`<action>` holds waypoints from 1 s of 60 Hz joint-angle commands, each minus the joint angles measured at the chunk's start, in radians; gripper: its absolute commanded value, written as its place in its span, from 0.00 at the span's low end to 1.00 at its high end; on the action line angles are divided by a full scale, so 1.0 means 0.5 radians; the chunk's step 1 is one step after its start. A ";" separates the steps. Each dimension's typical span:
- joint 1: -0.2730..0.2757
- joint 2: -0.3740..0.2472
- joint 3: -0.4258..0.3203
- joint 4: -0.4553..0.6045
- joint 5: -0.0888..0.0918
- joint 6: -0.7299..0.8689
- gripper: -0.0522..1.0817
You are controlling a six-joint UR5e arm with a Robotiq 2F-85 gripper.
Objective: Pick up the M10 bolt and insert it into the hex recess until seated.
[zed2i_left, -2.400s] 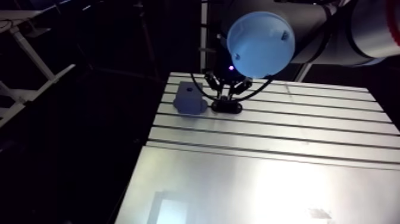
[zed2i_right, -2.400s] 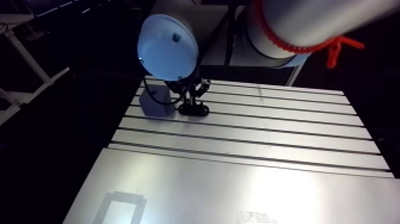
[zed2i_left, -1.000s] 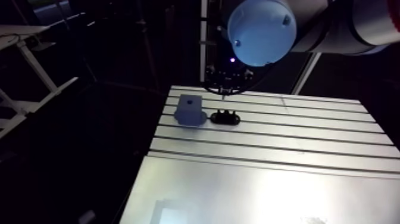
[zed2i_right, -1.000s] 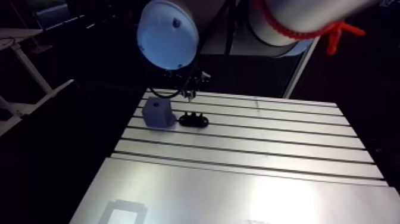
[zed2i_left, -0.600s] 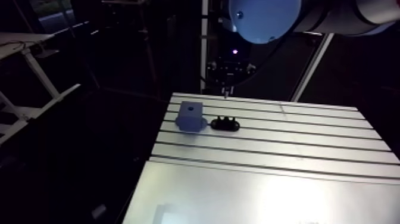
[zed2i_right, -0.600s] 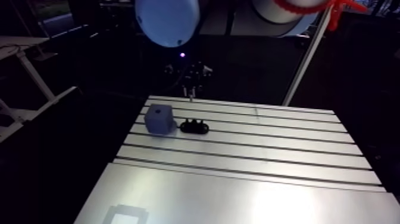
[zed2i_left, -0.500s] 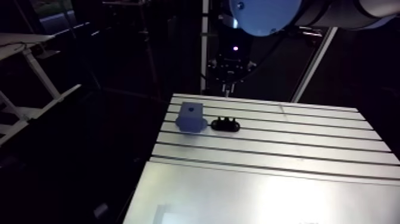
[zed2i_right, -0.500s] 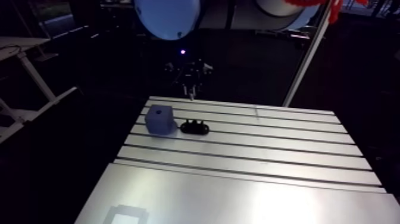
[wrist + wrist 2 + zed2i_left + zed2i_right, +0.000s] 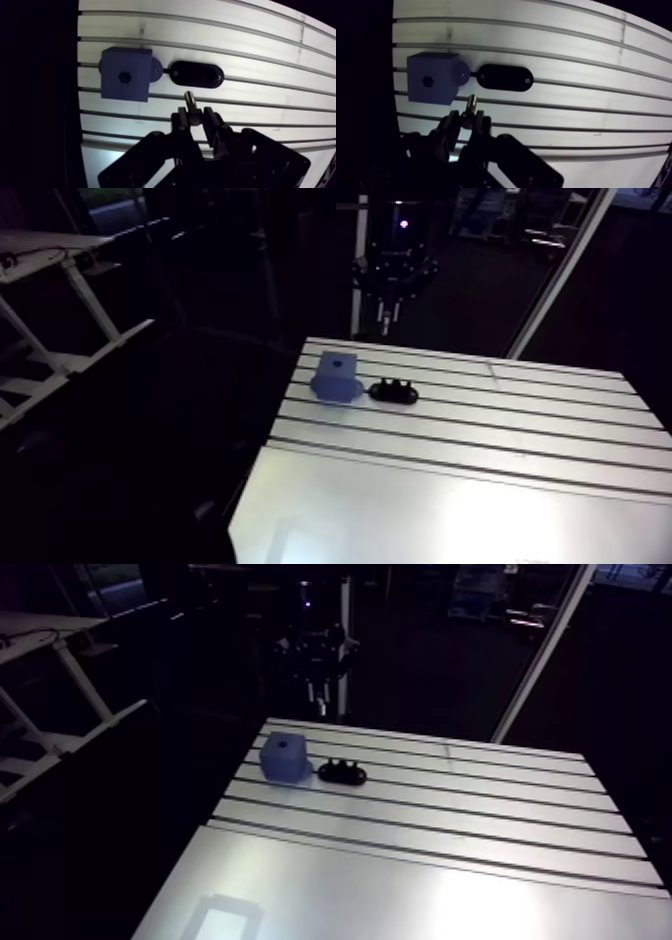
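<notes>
Aluminium table (image 9: 480,448): arm view; the slotted top is lying broad, and its near part is glaring under the light.
Blue block (image 9: 337,376): arm view; it is sitting near the table's far left corner, close to the left edge.
Black holder (image 9: 394,392): arm view; it is lying flat just beside the block, on the side away from the left edge.
Gripper (image 9: 388,308): arm view; it is hanging high over the table's far edge, well above block and holder.
Fingers (image 9: 209,120): wrist view; they are pinching nearly together and clamping the M10 bolt (image 9: 190,99) between them.
Bolt position: wrist view; it is poking out ahead of the fingertips, over bare table just short of the holder. The gripped end is hidden.
Hex recess (image 9: 123,76): wrist view; it is showing as a small dark hexagon in the block's top face, ahead of the gripper and off to one side, not under the bolt.
Step (judged): the bolt is being carried in the air, and insertion is not yet begun.
Risks (judged): the bolt is being held by a short length, so it could be tilting or slipping on contact. Hex flats turned against the recess could be jamming it on the rim, and a sideways push could be shifting the block.
</notes>
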 commanded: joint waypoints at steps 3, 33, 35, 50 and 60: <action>0.063 0.096 -0.170 0.205 -0.001 -0.059 0.67; 0.127 0.175 -0.235 0.198 0.032 0.135 0.67; 0.133 0.180 -0.235 0.198 0.033 0.150 0.67; 0.157 0.231 -0.312 0.254 0.030 0.170 0.67; 0.206 0.298 -0.389 0.335 0.030 0.180 0.67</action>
